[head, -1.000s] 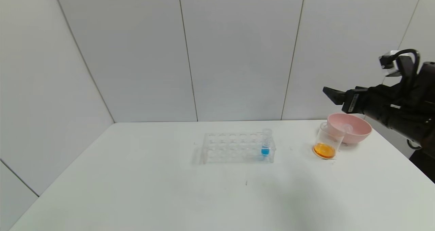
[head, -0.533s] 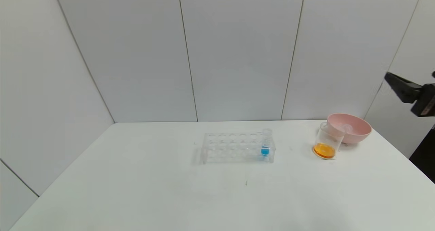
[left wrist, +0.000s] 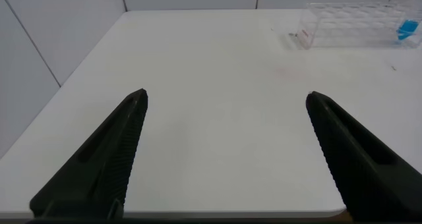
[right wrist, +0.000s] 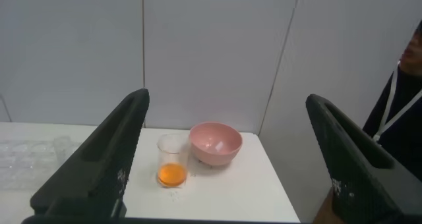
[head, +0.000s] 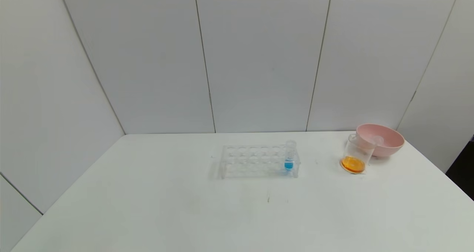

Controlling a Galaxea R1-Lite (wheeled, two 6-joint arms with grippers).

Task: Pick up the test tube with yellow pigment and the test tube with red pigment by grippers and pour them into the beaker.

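Note:
The beaker [head: 357, 157] stands at the table's right, clear, with orange liquid at its bottom; the right wrist view shows it too [right wrist: 173, 159]. No test tube with yellow pigment or with red pigment shows in any view. Neither gripper appears in the head view. My right gripper [right wrist: 227, 97] is open and empty, held back off the table's right side and facing the beaker from a distance. My left gripper [left wrist: 227, 97] is open and empty above the table's near left edge.
A pink bowl [head: 385, 142] sits just behind the beaker, touching it, with a faint clear shape inside. A clear rack [head: 255, 163] stands mid-table, holding one tube with blue liquid [head: 290, 157] at its right end. The rack [left wrist: 356, 23] also shows in the left wrist view.
My right arm has pulled back to the right, away from above the bowl, and has left the head view. The beaker, bowl and rack have not moved.

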